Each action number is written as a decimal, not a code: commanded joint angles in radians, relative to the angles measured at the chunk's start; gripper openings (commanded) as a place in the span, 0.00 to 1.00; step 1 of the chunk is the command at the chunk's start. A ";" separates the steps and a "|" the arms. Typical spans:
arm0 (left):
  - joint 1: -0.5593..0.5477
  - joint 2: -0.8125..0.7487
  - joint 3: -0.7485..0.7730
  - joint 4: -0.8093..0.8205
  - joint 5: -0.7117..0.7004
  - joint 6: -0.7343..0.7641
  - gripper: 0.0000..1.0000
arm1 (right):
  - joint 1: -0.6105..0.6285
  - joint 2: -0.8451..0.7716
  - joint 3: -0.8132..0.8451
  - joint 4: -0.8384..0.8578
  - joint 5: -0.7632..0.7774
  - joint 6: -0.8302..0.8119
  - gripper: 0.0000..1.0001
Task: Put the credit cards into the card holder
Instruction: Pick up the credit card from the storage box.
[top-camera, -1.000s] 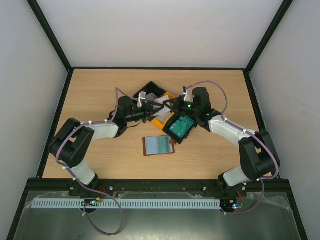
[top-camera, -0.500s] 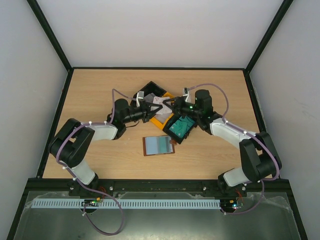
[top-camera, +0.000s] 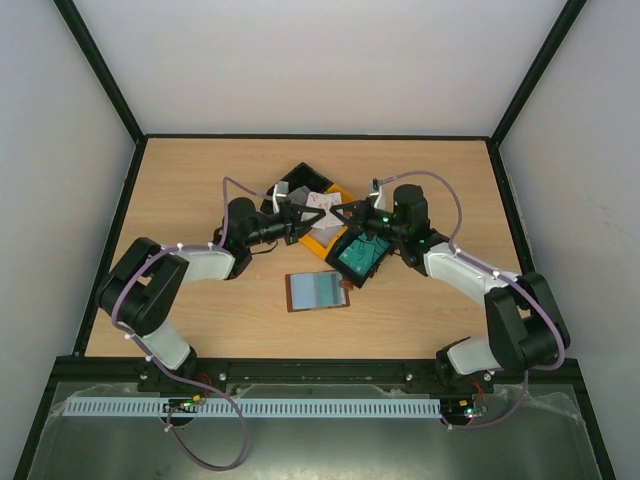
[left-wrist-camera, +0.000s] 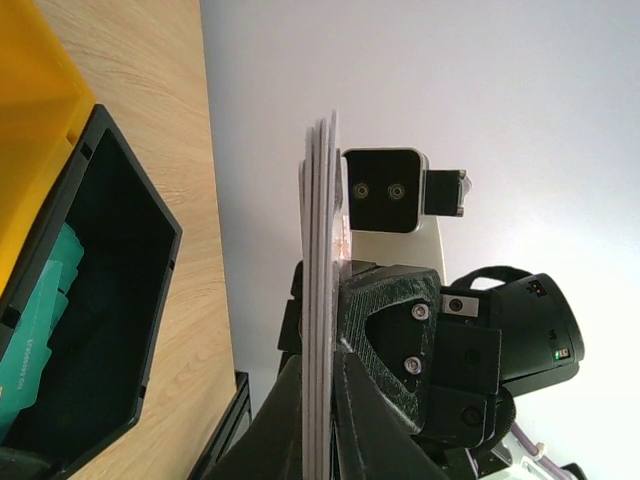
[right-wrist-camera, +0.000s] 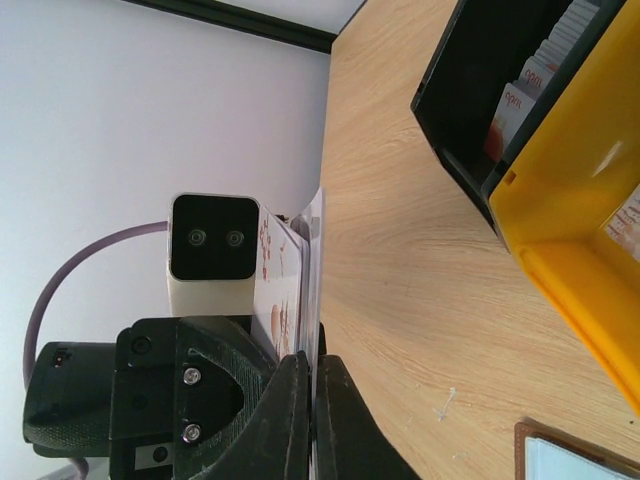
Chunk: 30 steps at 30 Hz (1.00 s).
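Against a second ago: left pincer (top-camera: 298, 212) closed now instead of spread, wrist drawn slightly back to the left. Right pincer (top-camera: 343, 211) closed then and closed now, forearm swung a little out to the right. No change at the wallet (top-camera: 318, 291) or the bins.

Clamped in the left pincer: one end of a stack of white cards (top-camera: 321, 205), seen edge-on from both wrist views. Clamped on the opposite end of the same stack: the right pincer, facing the left one almost tip to tip, with the stack bridging the two, up off the table.

Just behind the left pincer: a far black bin (top-camera: 300, 172) with more white cards. Under both pincers: the yellow bin (top-camera: 322, 243). Just on the near side of the right pincer: a near black bin (top-camera: 357, 282) holding teal cards (top-camera: 360, 255). Nearer still, between the two pincers and well apart from both: the wallet, lying open on the table, pale pockets up.
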 joint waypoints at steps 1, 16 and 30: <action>0.020 0.002 -0.015 0.022 -0.023 0.004 0.04 | -0.006 -0.059 -0.009 -0.039 0.050 -0.083 0.02; 0.026 0.080 -0.027 0.009 0.002 0.041 0.09 | -0.124 -0.089 -0.050 -0.135 0.115 -0.116 0.02; 0.027 0.166 0.111 -0.151 0.008 0.151 0.13 | -0.180 -0.001 0.015 -0.145 0.052 -0.080 0.02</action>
